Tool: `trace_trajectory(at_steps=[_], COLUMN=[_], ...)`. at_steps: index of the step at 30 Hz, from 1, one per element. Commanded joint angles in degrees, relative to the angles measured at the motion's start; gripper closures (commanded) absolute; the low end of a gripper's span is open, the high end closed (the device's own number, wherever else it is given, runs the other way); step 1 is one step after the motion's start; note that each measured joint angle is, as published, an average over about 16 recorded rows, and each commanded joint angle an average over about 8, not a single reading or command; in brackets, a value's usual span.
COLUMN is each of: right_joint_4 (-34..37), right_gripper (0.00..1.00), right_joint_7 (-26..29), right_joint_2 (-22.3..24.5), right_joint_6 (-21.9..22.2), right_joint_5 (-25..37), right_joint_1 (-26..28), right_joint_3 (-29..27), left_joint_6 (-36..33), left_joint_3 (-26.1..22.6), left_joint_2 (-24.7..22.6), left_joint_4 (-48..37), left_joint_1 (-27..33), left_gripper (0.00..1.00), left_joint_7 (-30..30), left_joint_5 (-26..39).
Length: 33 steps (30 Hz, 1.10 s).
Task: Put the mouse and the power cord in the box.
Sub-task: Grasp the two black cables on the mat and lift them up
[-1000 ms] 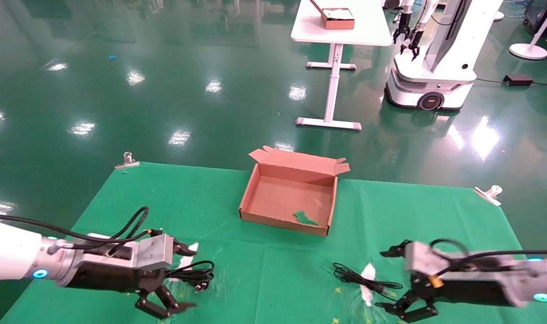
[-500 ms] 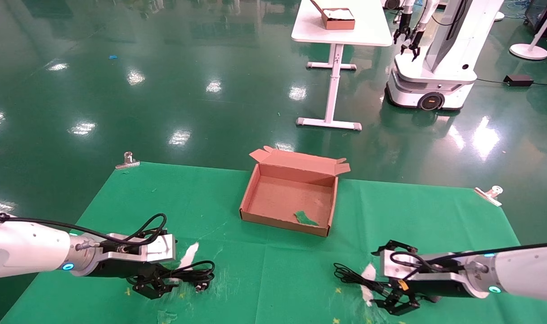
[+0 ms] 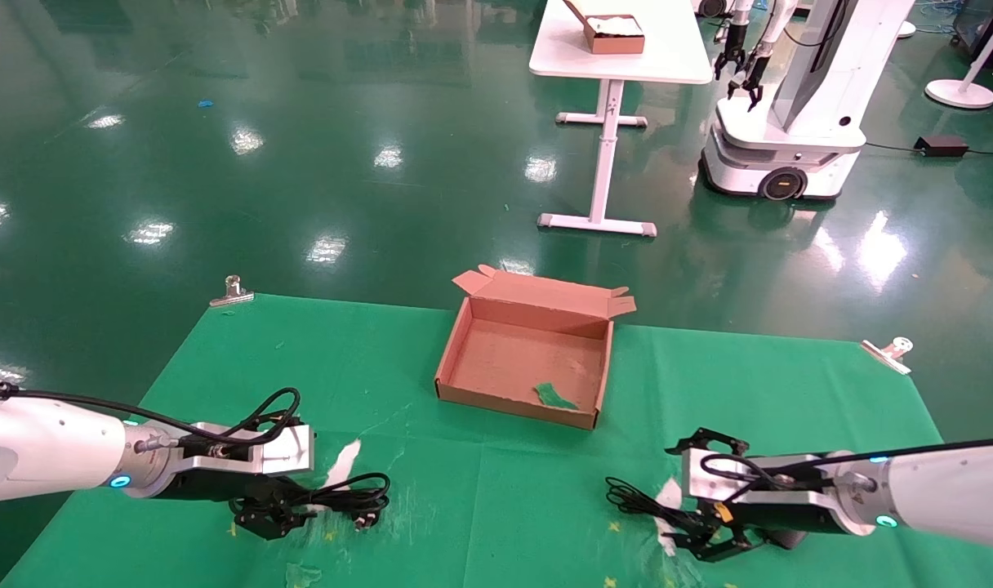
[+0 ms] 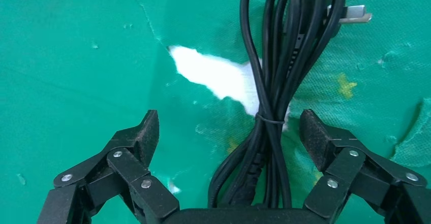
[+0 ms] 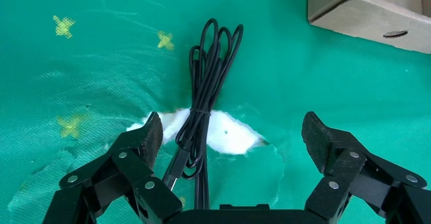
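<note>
Holding only green scrap (image 3: 554, 397): box (image 3: 464, 394), lid flap open.

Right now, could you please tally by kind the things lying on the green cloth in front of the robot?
Cable bundles: 2, the thick power cord and a thin cable bundle.
Cardboard boxes: 1, the open box.
Metal clips: 2, at the cloth's far corners.
Total: 5. A mouse cannot be made out.

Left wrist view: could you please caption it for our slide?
Open left gripper straddles the bundled power cord on green cloth.
</note>
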<state>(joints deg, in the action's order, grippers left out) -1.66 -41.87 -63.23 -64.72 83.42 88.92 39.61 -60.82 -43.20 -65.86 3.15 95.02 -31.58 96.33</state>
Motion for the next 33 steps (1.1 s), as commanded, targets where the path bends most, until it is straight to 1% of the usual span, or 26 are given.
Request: trace_trajectory(at_steps=[1,33], right_joint_4=[0.26,-0.38], right_gripper=[1.00,1.00], right_joint_7=[-0.29,0.19], right_joint_2=[-0.15,0.19], right_joint_6=[0.23,-0.23], right_joint_5=[0.00,-0.11], right_joint_1=[0.12,-0.15], right_joint_3=[-0.02,-0.03], left_joint_6=[0.06,-0.20], left_joint_3=[-0.06,0.10], left_joint_2=[-0.07,0.15], left_joint_4=[-0.35,0.42], left_joint_1=[0.23,-0.21], left_gripper=[1.00,1.00], left_joint_7=[-0.25,0.18], left_joint_5=[0.13,-0.25])
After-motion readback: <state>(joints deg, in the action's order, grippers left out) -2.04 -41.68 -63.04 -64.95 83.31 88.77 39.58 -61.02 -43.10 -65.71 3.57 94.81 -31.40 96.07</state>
